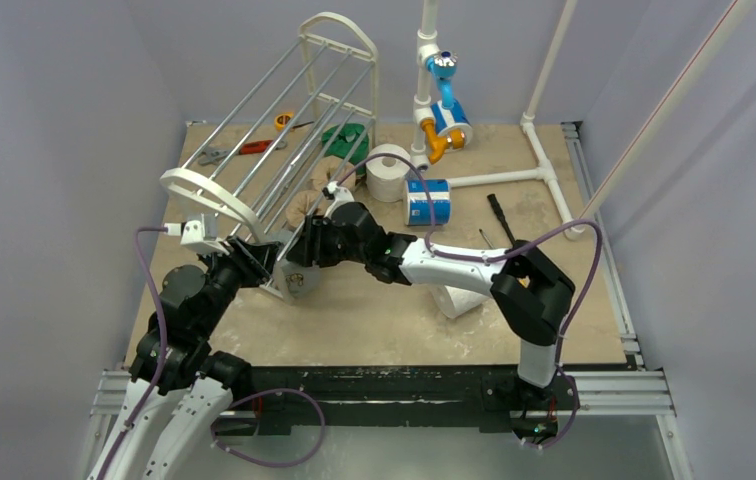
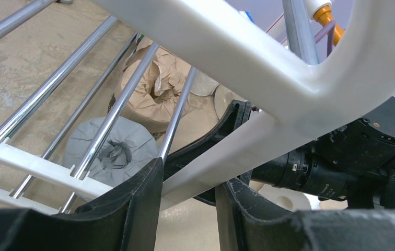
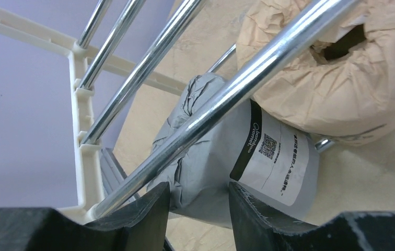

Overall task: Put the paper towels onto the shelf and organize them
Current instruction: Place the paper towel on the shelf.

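Observation:
The shelf lies tilted on the table, its silver rods running from the far arch to the near arch. My left gripper is shut on a white bar of the shelf's near end frame. A grey roll lies under the rods with tan rolls behind it. My right gripper reaches under the rods, jaws a narrow gap apart at the grey roll's side, not closed round it. Green, white and blue-white paper towels stand further back.
Another white roll lies under my right arm. A white pipe frame with blue and orange fittings stands at the back right. Small tools lie at the back left, a black one at the right.

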